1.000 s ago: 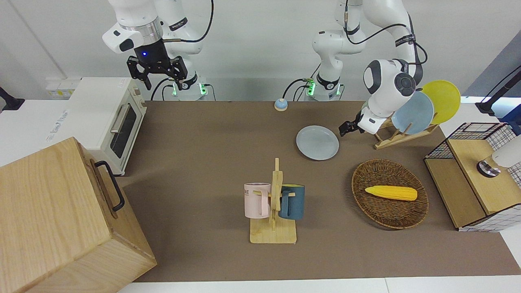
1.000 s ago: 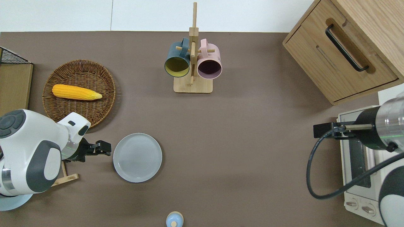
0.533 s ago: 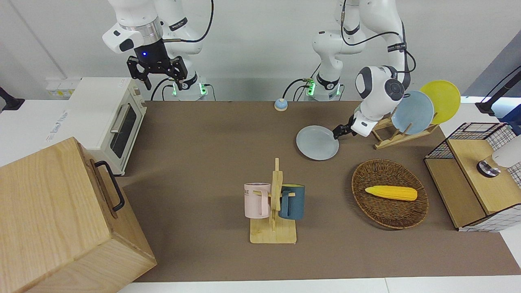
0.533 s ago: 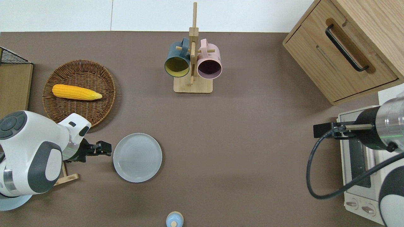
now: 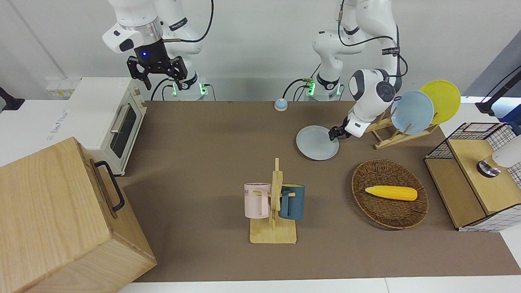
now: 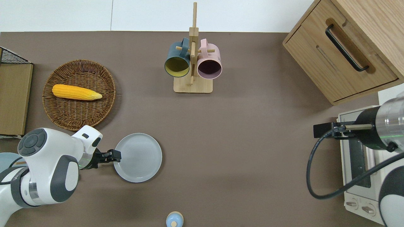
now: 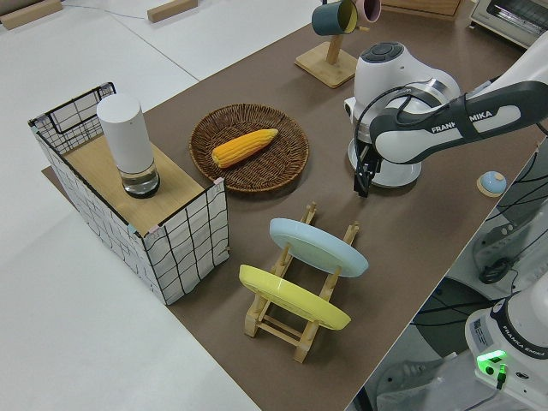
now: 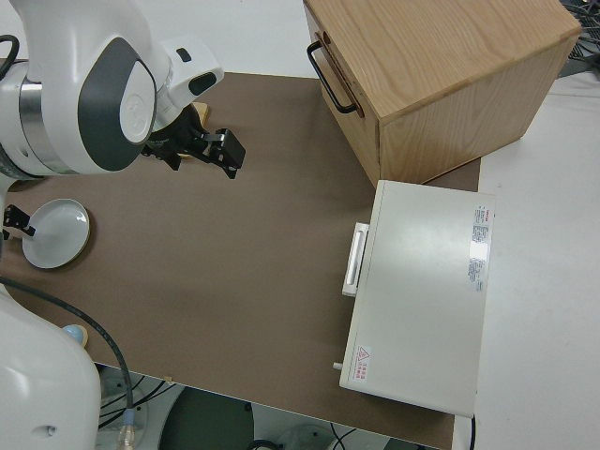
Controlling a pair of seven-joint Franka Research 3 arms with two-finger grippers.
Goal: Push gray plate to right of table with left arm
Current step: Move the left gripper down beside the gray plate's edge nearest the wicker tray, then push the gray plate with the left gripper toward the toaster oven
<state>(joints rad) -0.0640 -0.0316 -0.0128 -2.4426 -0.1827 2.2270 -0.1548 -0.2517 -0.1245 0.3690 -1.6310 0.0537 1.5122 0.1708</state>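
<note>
The gray plate (image 5: 317,143) (image 6: 139,157) lies flat on the brown table (image 5: 203,142), between the mug rack and the robots. My left gripper (image 5: 333,134) (image 6: 116,155) is still mostly open and low at the table, with its tip against the plate's rim on the side toward the left arm's end of the table. In the left side view the left gripper (image 7: 363,181) hangs down and the arm hides most of the plate (image 7: 392,177). The plate also shows in the right side view (image 8: 54,232). My right gripper (image 5: 156,73) is open and parked.
A mug rack (image 5: 273,211) stands mid-table. A wicker basket (image 5: 360,179) holds a corn cob. A dish rack holds the light blue plate (image 5: 412,112) and the yellow plate (image 5: 441,99). A toaster oven (image 5: 108,118) and a wooden cabinet (image 5: 57,219) stand at the right arm's end. A small blue bell (image 5: 281,104) sits near the robots.
My left gripper has moved toward the gray plate and now touches its rim. The plate has barely shifted. The right arm has not moved.
</note>
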